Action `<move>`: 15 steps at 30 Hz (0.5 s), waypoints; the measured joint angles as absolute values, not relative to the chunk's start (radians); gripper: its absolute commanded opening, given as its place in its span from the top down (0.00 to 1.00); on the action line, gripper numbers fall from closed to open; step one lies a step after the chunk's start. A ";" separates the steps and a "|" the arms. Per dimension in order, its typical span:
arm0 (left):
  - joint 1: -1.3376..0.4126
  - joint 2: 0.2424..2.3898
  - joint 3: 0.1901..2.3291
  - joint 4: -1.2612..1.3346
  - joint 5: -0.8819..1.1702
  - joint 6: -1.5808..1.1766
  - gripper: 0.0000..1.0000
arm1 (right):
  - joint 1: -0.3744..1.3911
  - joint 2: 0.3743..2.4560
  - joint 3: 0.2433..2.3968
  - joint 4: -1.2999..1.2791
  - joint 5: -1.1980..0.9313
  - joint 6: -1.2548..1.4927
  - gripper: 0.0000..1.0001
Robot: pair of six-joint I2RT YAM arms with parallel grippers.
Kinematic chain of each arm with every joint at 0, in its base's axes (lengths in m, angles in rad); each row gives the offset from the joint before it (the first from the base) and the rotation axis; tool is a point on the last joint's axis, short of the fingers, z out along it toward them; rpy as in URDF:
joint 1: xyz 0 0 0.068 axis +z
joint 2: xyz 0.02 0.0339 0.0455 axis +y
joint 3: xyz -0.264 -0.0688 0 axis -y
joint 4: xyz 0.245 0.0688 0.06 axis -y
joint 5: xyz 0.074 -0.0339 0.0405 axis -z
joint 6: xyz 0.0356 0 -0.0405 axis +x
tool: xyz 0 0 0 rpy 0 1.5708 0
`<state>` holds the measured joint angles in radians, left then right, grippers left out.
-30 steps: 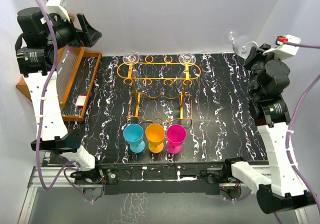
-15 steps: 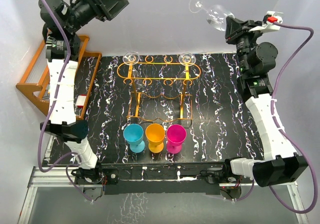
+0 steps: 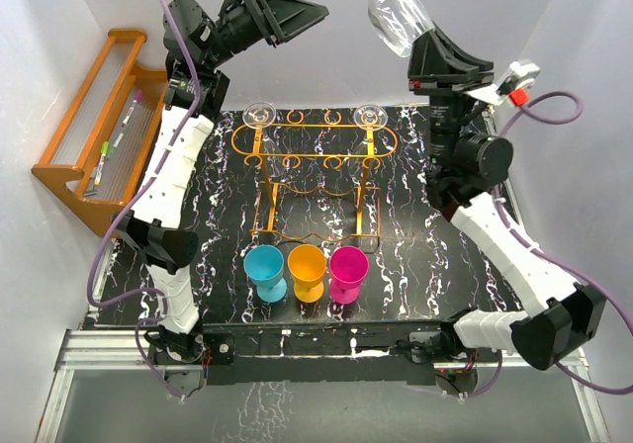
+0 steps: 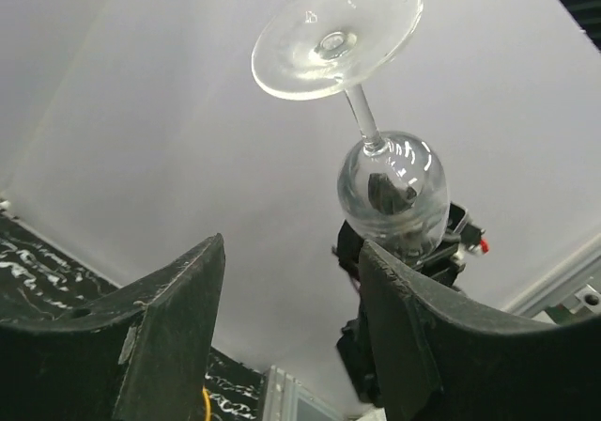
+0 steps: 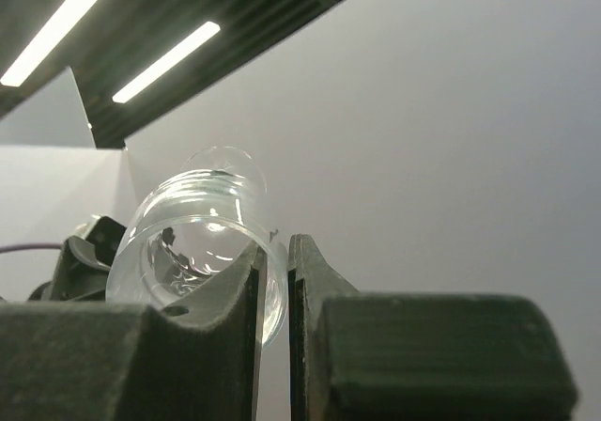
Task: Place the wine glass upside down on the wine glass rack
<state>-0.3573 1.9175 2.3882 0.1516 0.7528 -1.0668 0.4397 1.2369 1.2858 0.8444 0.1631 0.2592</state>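
Note:
My right gripper [image 3: 416,41] is raised high over the table's far side and is shut on the rim of a clear wine glass [image 3: 394,16]. In the right wrist view the fingers [image 5: 246,294] pinch the wall of the wine glass [image 5: 183,238]. The glass leans, with its foot up and away. My left gripper [image 3: 315,6] hangs open just left of it, nothing between its fingers. In the left wrist view the wine glass [image 4: 390,181] floats beyond the left gripper [image 4: 291,285], foot uppermost. The orange wine glass rack [image 3: 315,148] stands on the table below.
Two clear glasses [image 3: 259,113] [image 3: 370,116] hang upside down at the rack's far corners. Blue [image 3: 265,268], orange [image 3: 308,268] and pink [image 3: 348,268] goblets stand in front of it. A brown wooden shelf [image 3: 69,171] with pens sits at the left.
Both arms have swung up and inward. The right one has carried the glass left and higher; the left has come from over the shelf to beside the glass, its jaws narrower than before.

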 measured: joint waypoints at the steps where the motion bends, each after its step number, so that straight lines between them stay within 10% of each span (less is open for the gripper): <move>1: -0.366 1.921 2.388 0.174 0.752 -1.086 0.44 | 0.461 1.245 1.275 0.891 0.181 0.241 0.92; 15: -0.376 1.921 2.398 0.292 0.748 -1.156 0.49 | 0.625 1.399 1.245 1.258 0.260 0.074 0.92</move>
<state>-0.3759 1.9213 2.3981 0.2920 0.7483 -1.1561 0.6254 1.3987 1.2449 1.2575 0.2596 0.0742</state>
